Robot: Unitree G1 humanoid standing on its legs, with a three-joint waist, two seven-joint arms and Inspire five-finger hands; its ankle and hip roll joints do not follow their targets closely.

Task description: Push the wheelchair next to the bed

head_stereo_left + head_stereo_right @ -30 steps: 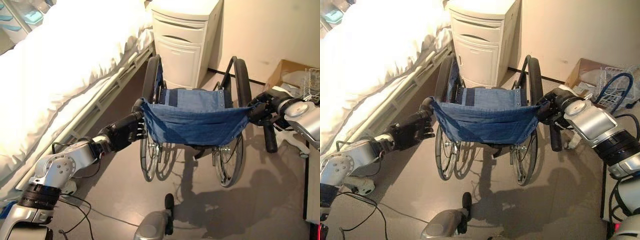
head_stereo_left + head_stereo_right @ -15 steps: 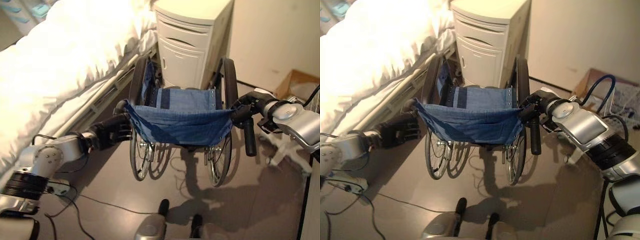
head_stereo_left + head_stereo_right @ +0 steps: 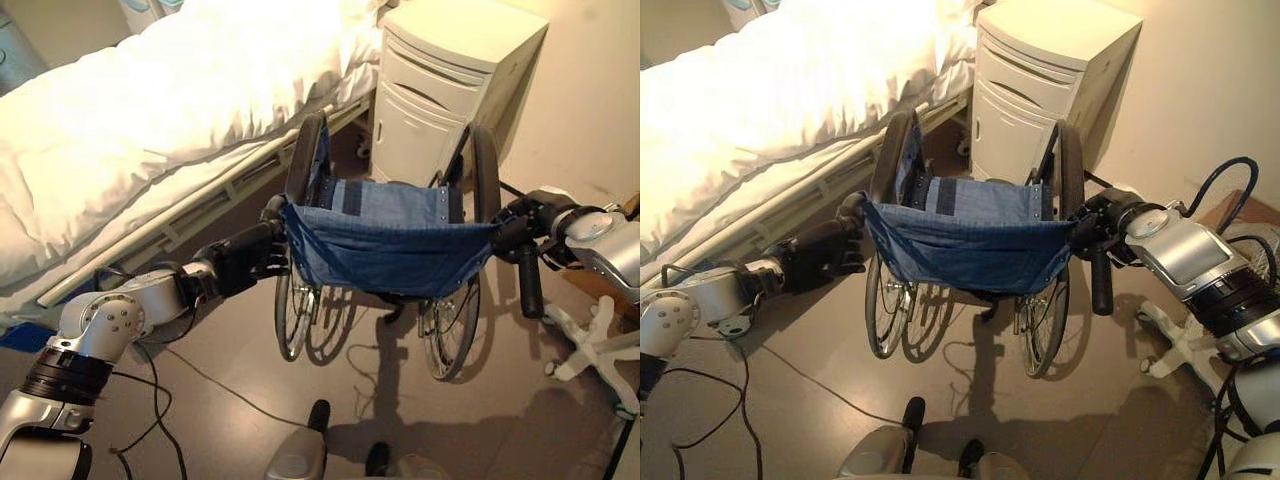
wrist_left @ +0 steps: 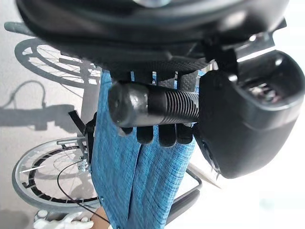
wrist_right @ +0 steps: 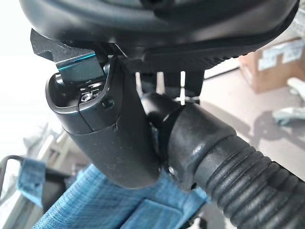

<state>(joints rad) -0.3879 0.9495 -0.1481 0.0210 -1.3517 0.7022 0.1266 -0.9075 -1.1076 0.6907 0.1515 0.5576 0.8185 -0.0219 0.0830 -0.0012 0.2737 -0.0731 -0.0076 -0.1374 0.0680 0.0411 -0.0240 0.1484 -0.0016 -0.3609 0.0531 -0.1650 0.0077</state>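
Both grips are taken: left hand (image 3: 243, 265) wraps the wheelchair's left push handle (image 4: 152, 106), right hand (image 3: 1102, 226) clenches the right push handle (image 5: 214, 152). The wheelchair (image 3: 385, 240) sits straight ahead of them, long axis running toward the white cabinet (image 3: 450, 85), left wheel just beside the bed (image 3: 150, 120). Left arm is nearer that bed.
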